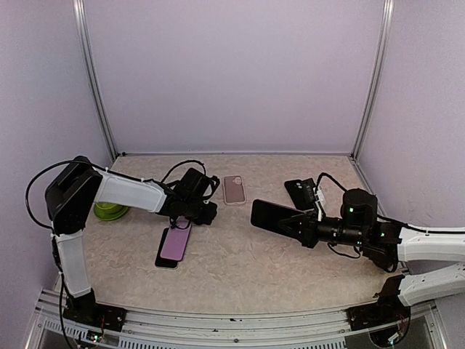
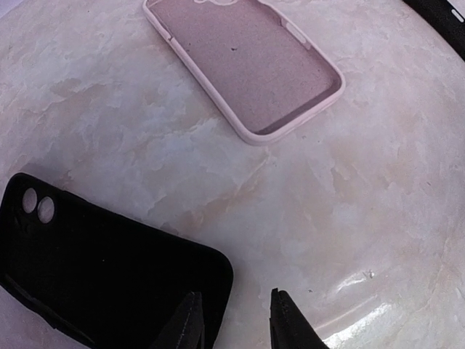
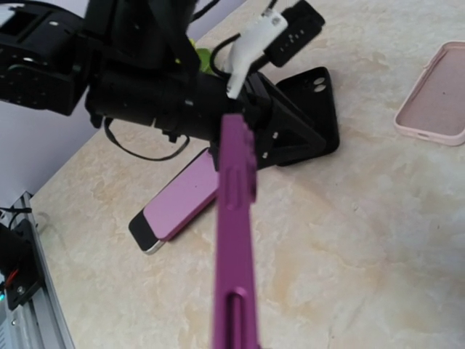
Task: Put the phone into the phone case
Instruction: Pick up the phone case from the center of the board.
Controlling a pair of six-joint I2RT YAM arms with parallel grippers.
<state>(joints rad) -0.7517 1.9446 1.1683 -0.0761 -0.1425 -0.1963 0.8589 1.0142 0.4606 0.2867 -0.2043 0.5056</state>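
My right gripper (image 1: 296,224) is shut on a purple phone (image 3: 234,240) and holds it above the table. It shows edge-on in the right wrist view and with its dark screen up in the top view (image 1: 275,214); the fingers themselves are hidden. My left gripper (image 2: 238,320) is open just above the table. One fingertip (image 2: 190,320) is over the corner of a black phone case (image 2: 109,276) and the other is over bare table. A pink phone case (image 2: 247,65), open side up, lies beyond it and also shows in the top view (image 1: 234,189).
A purple slab lying on a dark, silver-edged phone (image 1: 174,243) sits near the left arm. A green bowl (image 1: 110,211) is at the far left. A black object with a white part (image 1: 301,190) lies behind the right gripper. Metal posts frame the back wall.
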